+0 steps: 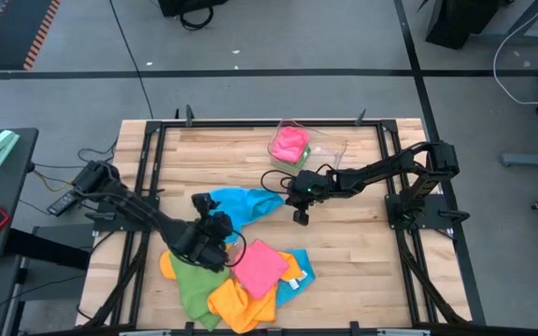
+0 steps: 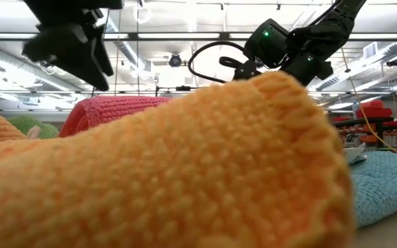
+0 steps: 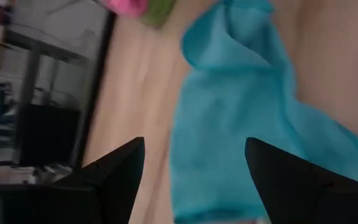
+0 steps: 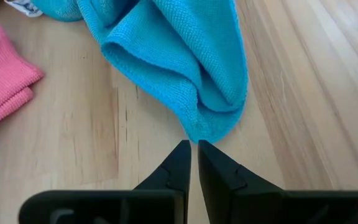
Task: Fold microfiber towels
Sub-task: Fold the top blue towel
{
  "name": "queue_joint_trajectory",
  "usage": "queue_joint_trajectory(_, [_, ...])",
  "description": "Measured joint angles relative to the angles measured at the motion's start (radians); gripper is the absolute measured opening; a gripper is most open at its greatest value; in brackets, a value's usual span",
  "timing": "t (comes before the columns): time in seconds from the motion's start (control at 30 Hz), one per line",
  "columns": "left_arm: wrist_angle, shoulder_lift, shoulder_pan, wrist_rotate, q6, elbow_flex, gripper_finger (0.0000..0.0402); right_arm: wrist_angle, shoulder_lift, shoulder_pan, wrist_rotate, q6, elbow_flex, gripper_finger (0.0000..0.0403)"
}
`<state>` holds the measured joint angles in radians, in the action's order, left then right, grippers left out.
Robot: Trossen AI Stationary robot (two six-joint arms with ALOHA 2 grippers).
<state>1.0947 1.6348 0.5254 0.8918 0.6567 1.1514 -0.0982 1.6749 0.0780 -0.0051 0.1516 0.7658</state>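
1. Right gripper holds the folded corner of the sky-blue microfiber towel, its two dark fingers nearly together with only a thin slit between them and the cloth pinched there; the tips sit over bare wood.
2. Left gripper hovers above the same sky-blue towel's other end, its fingers spread wide and holding nothing.
3. Largest of all is the light wooden slatted table in its black metal frame.
4. Next comes the loose pile at the table's near edge: a green microfiber towel, an orange microfiber towel and a bright pink square microfiber towel lying flat on top, with a second blue cloth poking out beside it. In the low view the orange towel fills most of the frame.
5. Stretched between the two grippers near the table's middle, the sky-blue towel is bunched and partly folded, apart from the pile.
6. Toward the far edge sits a clear plastic tray, holding a crumpled pink microfiber cloth.
7. Off the table on the left, a dark side stand carries a pale green object.
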Motion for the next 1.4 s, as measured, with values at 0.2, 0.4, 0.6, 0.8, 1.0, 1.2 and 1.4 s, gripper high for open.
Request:
queue_joint_trajectory(0.2, [-0.215, 0.000, -0.093, -0.068, -0.120, -0.118, 0.0286, -0.003, 0.000, 0.000, 0.000, 0.001, 0.000, 0.0038])
queue_joint_trajectory(0.4, [-0.453, 0.001, -0.213, -0.192, -0.313, -0.226, 0.0286, -0.002, 0.000, -0.003, -0.013, 0.004, 0.000, 0.0038])
queue_joint_trajectory(0.6, [-0.617, 0.001, -0.389, -0.335, -0.440, -0.311, 0.0286, -0.002, 0.000, -0.002, -0.034, 0.011, 0.000, 0.0038])
queue_joint_trajectory(0.8, [-0.674, 0.001, -0.528, -0.346, -0.486, -0.349, 0.0286, 0.033, -0.012, 0.007, -0.150, 0.036, 0.033, 0.0038])
queue_joint_trajectory(1.0, [-0.644, 0.002, -0.592, -0.348, -0.478, -0.349, 0.0286, 0.130, -0.022, 0.015, -0.159, -0.103, 0.105, 0.0038])
queue_joint_trajectory(1.2, [-0.636, 0.002, -0.591, -0.370, -0.460, -0.349, 0.0286, 0.043, -0.022, 0.014, -0.074, -0.235, 0.090, 0.0070])
queue_joint_trajectory(1.4, [-0.642, 0.003, -0.563, -0.418, -0.481, -0.349, 0.0286, -0.067, -0.009, 0.011, 0.011, -0.314, 0.062, 0.0148])
